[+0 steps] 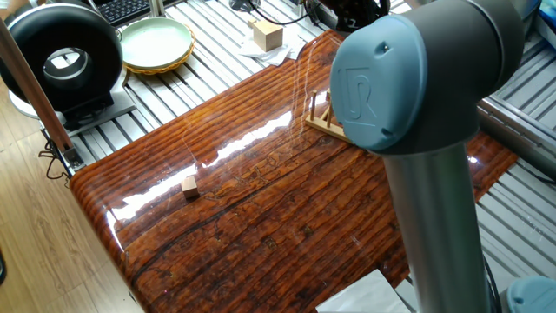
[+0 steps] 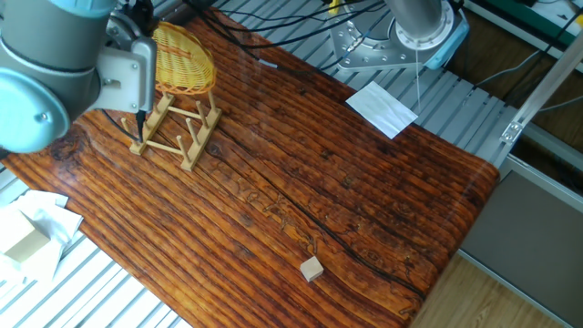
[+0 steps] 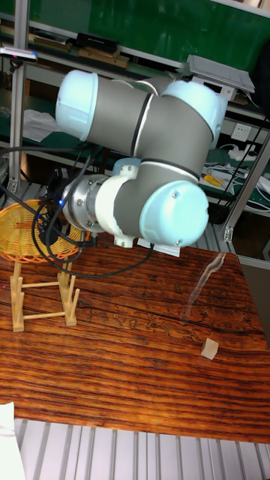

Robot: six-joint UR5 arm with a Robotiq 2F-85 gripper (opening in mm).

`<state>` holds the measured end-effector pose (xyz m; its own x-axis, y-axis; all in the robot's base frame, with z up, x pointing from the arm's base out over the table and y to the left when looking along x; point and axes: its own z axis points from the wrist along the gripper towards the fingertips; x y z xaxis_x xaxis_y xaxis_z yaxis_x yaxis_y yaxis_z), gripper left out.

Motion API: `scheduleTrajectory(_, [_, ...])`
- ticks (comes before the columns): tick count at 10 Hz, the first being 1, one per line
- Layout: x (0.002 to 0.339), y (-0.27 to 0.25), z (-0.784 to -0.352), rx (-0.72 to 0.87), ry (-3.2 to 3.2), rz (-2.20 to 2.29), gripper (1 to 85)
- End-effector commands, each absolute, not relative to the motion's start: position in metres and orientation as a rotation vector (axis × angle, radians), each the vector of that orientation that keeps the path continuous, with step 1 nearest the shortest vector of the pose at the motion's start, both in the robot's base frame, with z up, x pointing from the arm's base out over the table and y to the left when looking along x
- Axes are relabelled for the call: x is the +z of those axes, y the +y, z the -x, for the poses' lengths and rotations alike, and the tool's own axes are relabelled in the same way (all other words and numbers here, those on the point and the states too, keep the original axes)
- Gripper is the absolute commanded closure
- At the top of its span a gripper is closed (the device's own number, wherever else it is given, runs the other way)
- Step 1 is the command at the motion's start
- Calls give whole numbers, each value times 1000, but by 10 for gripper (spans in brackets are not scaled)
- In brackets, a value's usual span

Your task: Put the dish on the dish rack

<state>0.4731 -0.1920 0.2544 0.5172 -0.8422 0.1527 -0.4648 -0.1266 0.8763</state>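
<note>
**Dish held over the rack, not yet set down**

Above the dish rack (image 2: 173, 129) at the far corner of the desk (image 2: 319, 191), the dish (image 2: 183, 57) hangs tilted, carried by the arm. Its pincer is partly hidden behind the wrist, but its jaws are closed on the dish. Judging by this, transport looks nearly done; lowering the dish between the pegs and letting go remain.

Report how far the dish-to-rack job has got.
Done: the dish is off the table, carried at the arm's end, though the gripper itself is partly hidden. In hand: it hangs over the far end of the dish rack. Left: lowering it between the pegs and letting go; the pegs look empty.
</note>
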Motion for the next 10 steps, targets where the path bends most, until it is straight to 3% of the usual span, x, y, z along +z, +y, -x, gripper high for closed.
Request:
scheduleTrajectory(1, [251,-195,-476,-492,-1068,-1770,847])
scheduleTrajectory(10, [241,-183,-468,-562,-1106,-1772,847])
